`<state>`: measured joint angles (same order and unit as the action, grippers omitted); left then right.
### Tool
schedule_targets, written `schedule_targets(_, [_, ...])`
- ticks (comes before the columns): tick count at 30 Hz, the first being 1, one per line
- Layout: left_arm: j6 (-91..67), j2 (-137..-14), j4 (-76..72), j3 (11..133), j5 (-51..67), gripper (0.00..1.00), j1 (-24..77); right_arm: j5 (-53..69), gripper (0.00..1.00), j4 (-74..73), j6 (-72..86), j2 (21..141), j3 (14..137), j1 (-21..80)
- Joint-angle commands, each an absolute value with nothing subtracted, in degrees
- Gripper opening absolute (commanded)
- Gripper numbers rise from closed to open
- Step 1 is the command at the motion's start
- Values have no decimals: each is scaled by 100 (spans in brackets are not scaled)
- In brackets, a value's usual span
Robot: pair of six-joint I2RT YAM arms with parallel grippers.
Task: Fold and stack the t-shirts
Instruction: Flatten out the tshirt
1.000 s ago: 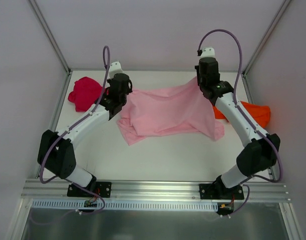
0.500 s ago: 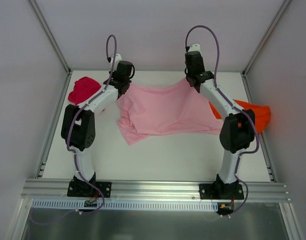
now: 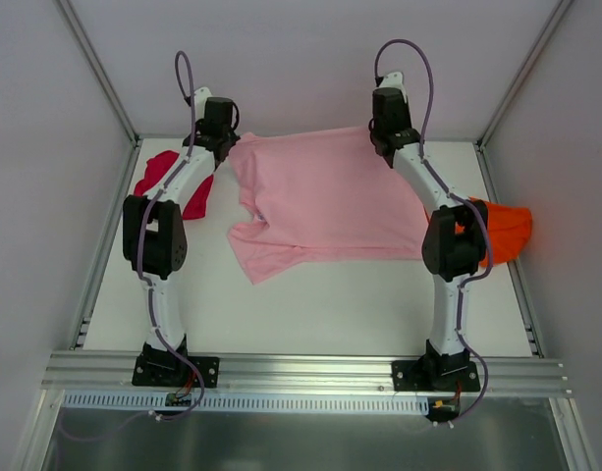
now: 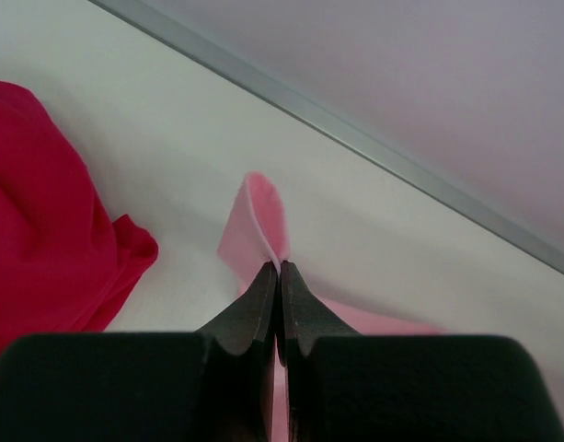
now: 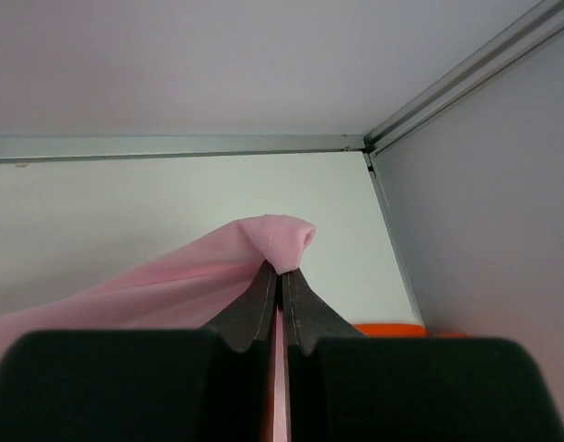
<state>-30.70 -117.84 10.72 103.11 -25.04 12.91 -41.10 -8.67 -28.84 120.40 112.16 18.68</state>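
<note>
We see a white counter and grey walls; our left gripper and right gripper each clamp tight on the soft light pink cloth t-shirt, spread along the far edge.

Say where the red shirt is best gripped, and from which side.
The red shirt lies bunched by the left wall, no hem or sleeve laid out. Likely best: pinch the loose lobe on its right edge, coming from above, away from that wall. The left gripper, shut on the pink shirt, must release first.
</note>
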Motion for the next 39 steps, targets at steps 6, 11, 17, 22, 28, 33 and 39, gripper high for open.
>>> schedule_targets(6, [-3112,-12225,1283,11223,-2277,0,1081,-4623,1,-221,-3243,12383,11680,1477])
schedule_targets(11, [-3059,-12498,1441,11742,-2311,0,1072,-4843,1,175,-3463,12550,11742,1415])
schedule_targets(17, [-3023,-12709,1397,11900,-2364,0,1028,-4878,1,202,-3480,12814,11979,1354])
schedule_targets(22, [-3023,-12797,1310,11944,-2294,0,1020,-5053,1,387,-3533,12841,11962,1336])
schedule_targets(28, [-2997,-12928,1344,12163,-2154,0,1011,-5256,1,721,-3700,12885,11997,1283])
schedule_targets(33, [-3094,-13140,1565,12349,-2022,0,1011,-5317,1,554,-3577,12999,11971,1301])
schedule_targets(39, [-3129,-12701,915,11395,-1275,0,1028,-5151,1,650,-3296,12736,11383,1318])
